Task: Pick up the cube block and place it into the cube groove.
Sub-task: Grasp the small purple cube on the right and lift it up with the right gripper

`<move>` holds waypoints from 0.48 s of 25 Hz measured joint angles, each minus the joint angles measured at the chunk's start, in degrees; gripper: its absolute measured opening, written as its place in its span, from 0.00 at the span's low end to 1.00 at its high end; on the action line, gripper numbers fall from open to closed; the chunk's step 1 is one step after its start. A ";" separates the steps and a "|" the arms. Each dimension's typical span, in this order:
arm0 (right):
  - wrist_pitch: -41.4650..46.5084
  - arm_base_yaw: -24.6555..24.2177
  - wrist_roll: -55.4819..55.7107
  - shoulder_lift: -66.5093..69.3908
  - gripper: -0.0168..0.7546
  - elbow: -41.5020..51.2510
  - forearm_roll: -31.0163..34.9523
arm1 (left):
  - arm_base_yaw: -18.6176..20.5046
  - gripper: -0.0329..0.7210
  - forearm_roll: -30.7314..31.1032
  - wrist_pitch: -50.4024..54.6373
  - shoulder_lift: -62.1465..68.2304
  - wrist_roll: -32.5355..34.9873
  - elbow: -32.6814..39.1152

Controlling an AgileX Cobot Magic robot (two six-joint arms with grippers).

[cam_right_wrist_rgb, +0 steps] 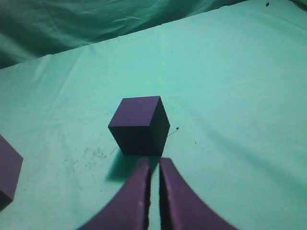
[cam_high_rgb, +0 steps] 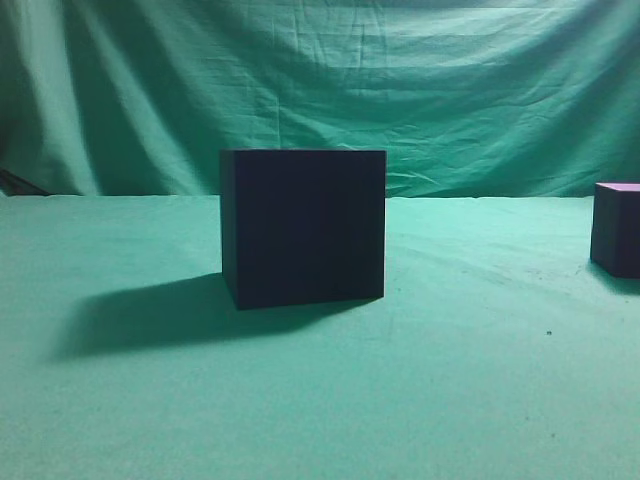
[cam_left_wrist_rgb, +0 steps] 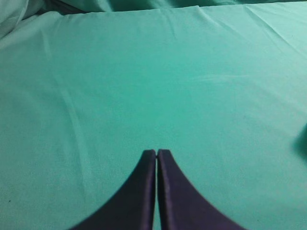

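Note:
The cube block [cam_high_rgb: 617, 228] is small and dark purple and sits on the green cloth at the far right edge of the exterior view. In the right wrist view the cube block [cam_right_wrist_rgb: 139, 125] rests just beyond my right gripper [cam_right_wrist_rgb: 154, 161], which is shut, empty and not touching it. The cube groove [cam_high_rgb: 303, 227], a large near-black box, stands mid-table; its recess is hidden. A dark corner at the left edge of the right wrist view [cam_right_wrist_rgb: 6, 173] looks like that box. My left gripper [cam_left_wrist_rgb: 157, 152] is shut and empty over bare cloth. Neither gripper shows in the exterior view.
Green cloth [cam_high_rgb: 450, 380] covers the table and hangs as a backdrop [cam_high_rgb: 400, 90]. The box casts a shadow [cam_high_rgb: 150, 315] to its left. Small dark specks lie on the cloth near the cube block [cam_right_wrist_rgb: 91, 154].

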 joint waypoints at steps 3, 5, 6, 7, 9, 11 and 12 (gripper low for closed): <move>0.00 0.00 0.00 0.00 0.02 0.00 0.00 | 0.00 0.04 0.00 0.00 0.00 0.00 0.00; 0.00 0.00 0.00 0.00 0.02 0.00 0.00 | 0.00 0.04 0.00 0.00 0.00 0.00 0.00; 0.00 0.00 0.00 0.00 0.02 0.00 0.00 | 0.00 0.04 0.00 0.00 0.00 0.00 0.00; 0.00 0.00 0.00 0.00 0.02 0.00 0.00 | 0.00 0.04 0.00 0.00 0.00 0.00 0.00; 0.00 0.00 0.00 0.00 0.02 0.00 0.00 | 0.00 0.04 0.00 0.00 0.00 0.00 0.00; -0.10 0.00 0.00 0.00 0.02 0.00 0.00 | 0.00 0.04 0.00 0.00 0.00 0.00 0.00; -0.10 0.00 0.00 0.00 0.02 0.00 0.00 | 0.00 0.04 0.00 0.00 0.00 0.00 0.00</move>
